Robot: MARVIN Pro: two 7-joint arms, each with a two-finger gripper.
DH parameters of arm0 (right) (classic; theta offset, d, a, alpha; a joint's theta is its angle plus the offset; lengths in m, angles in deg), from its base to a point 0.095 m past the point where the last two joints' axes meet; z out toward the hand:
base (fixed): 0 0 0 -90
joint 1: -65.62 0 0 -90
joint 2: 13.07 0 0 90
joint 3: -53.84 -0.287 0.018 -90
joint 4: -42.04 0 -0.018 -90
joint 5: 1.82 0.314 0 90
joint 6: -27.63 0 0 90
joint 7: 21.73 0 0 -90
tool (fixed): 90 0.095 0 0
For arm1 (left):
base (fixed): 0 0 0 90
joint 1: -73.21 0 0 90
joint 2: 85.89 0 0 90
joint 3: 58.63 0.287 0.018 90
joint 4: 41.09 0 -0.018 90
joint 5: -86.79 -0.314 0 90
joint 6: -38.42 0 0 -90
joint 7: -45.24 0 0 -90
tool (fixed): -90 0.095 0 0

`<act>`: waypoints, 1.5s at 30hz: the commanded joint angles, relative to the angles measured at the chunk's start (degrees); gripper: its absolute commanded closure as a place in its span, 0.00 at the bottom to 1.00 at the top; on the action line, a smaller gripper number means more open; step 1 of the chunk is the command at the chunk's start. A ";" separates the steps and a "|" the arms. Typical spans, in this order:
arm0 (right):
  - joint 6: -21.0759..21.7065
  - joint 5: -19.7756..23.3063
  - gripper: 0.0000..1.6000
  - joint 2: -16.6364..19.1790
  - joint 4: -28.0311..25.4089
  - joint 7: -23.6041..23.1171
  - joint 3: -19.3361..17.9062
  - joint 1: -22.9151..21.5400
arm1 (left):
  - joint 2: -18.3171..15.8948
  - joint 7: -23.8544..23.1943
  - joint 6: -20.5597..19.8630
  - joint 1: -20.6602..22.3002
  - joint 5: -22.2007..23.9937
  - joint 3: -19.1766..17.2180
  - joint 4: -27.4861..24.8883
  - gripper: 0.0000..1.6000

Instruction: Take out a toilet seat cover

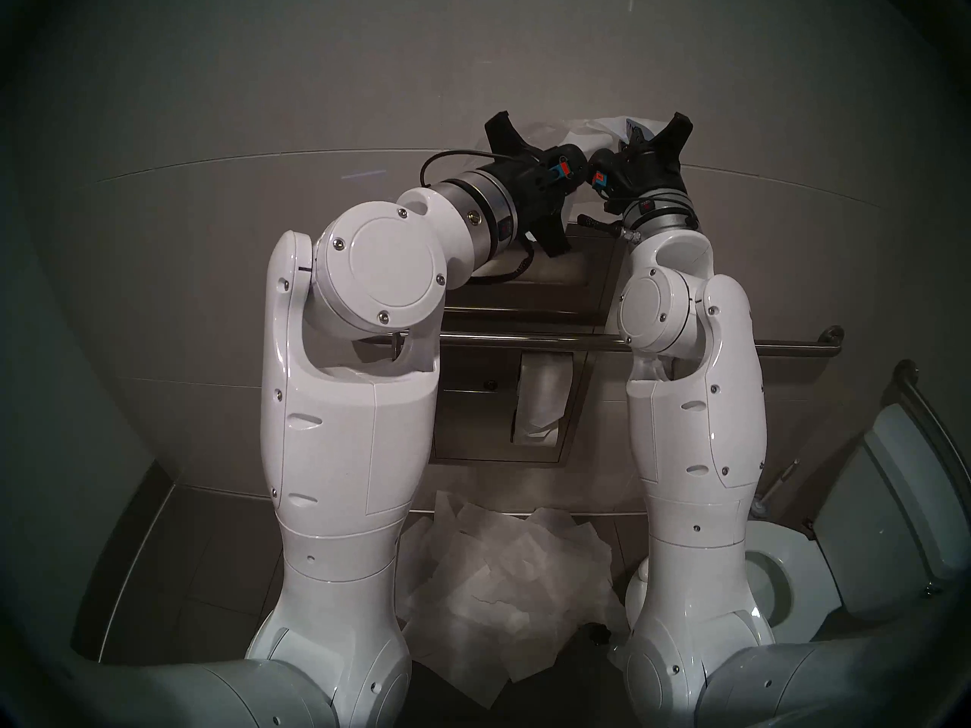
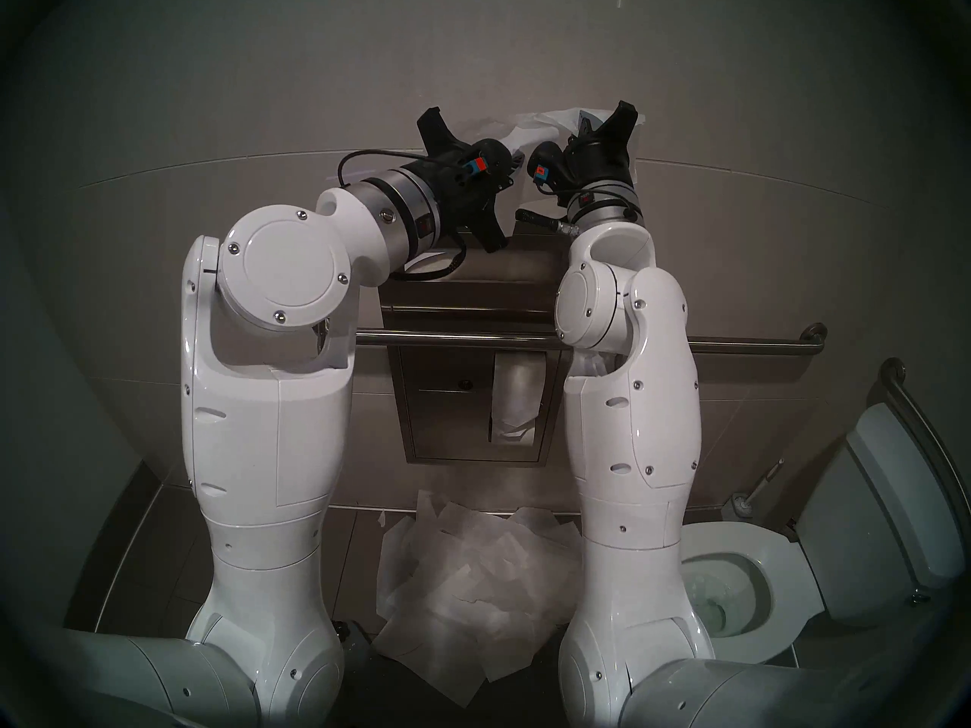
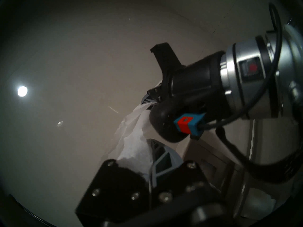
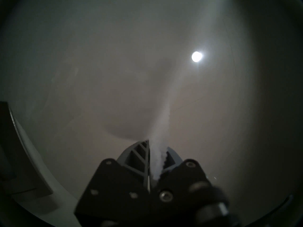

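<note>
Left gripper (image 3: pixel 151 157) clenched on the toilet seat cover (image 3: pixel 131 139), low centre of the left wrist view; the white tissue runs up and right to the right gripper (image 4: pixel 157 156), also clamped on it. In the head view both grippers sit upper centre, close together against the grey wall, with the crumpled sheet (image 1: pixel 594 133) bunched between and behind them, above the steel dispenser (image 1: pixel 588 285).

Judgement: the sheet is mid-extraction, pinched at two near points. How much remains in the dispenser is hidden by the wrists.

To do this well: draw both grippers away from the wall together, at even pace, so the load is shared. Thin tissue tears at a pinch if one side leads. Keep the two grips apart enough to avoid twisting the sheet into a rope. Keep clear of the grab bar (image 1: pixel 525 341) below. Spent sheets (image 1: pixel 504 580) litter the floor, lower centre.
</note>
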 commanded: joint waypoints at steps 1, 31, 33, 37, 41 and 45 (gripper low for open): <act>2.53 2.14 1.00 1.40 -2.47 -1.32 0.71 4.96 | -4.33 -1.45 -3.41 -5.79 3.37 3.70 -3.78 1.00; 8.90 7.33 1.00 4.75 -7.15 -17.54 2.75 18.92 | -16.15 5.95 -8.28 -28.19 5.99 9.94 -3.93 1.00; 8.92 7.78 1.00 4.85 -7.52 -18.25 2.40 19.24 | -15.93 7.36 -9.21 -28.34 7.24 9.49 -2.84 1.00; 8.19 9.49 1.00 5.34 -8.28 -20.33 1.61 20.32 | -13.86 8.18 -9.56 -28.28 10.41 6.77 1.27 1.00; 7.30 10.77 1.00 5.93 -8.25 -21.70 1.06 21.01 | -12.47 9.54 -8.51 -27.06 11.18 4.13 5.39 1.00; 6.40 11.90 1.00 6.11 -7.72 -22.60 0.59 21.11 | -12.08 11.63 -8.09 -25.81 11.02 2.12 7.49 1.00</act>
